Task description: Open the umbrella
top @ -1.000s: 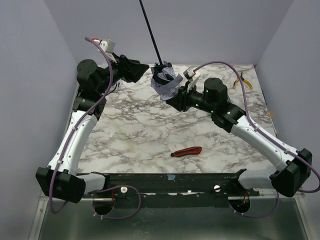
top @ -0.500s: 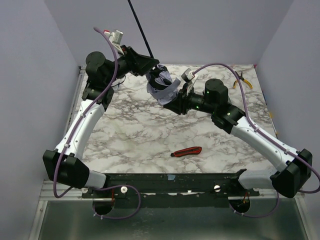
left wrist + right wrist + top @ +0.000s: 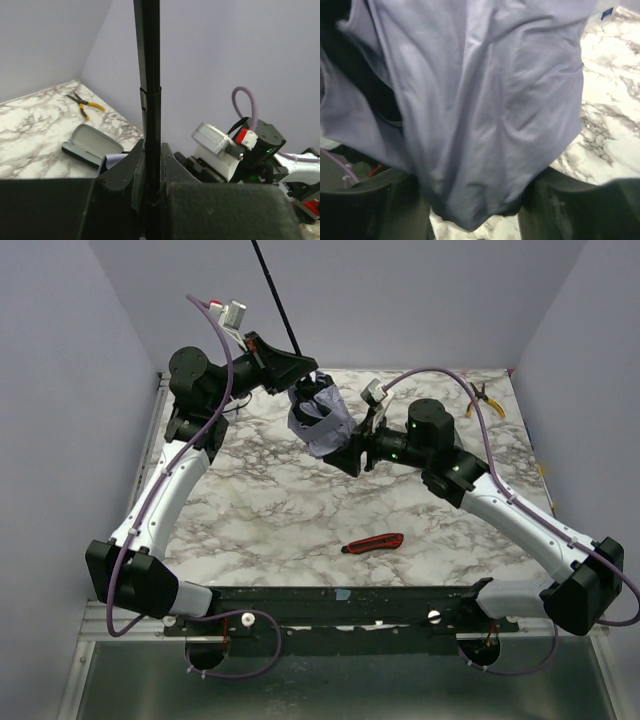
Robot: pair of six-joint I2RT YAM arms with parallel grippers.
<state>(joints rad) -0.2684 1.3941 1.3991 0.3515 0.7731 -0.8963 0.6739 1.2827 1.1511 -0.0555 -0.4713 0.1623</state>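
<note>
The umbrella is held tilted above the back of the table. Its folded pale lilac canopy (image 3: pixel 318 418) hangs low and its thin black shaft (image 3: pixel 275 290) points up toward the back wall. My left gripper (image 3: pixel 300 368) is shut on the shaft (image 3: pixel 150 75) just above the canopy, and in the left wrist view its jaws (image 3: pixel 152 147) press the shaft from both sides. My right gripper (image 3: pixel 347 455) is at the canopy's lower end. In the right wrist view its fingers (image 3: pixel 395 210) stand apart, open, with the canopy (image 3: pixel 485 100) hanging between them. The handle is hidden.
A red-and-black utility knife (image 3: pixel 373 542) lies near the front of the marble table. Yellow-handled pliers (image 3: pixel 483 400) lie at the back right corner. An open grey case (image 3: pixel 90 145) sits on the table beyond the umbrella. Lilac walls enclose the table on three sides.
My left arm swung in to the shaft and shut on it. The right gripper's jaws widened around the canopy. The umbrella shifted slightly left and its canopy end dropped lower.
</note>
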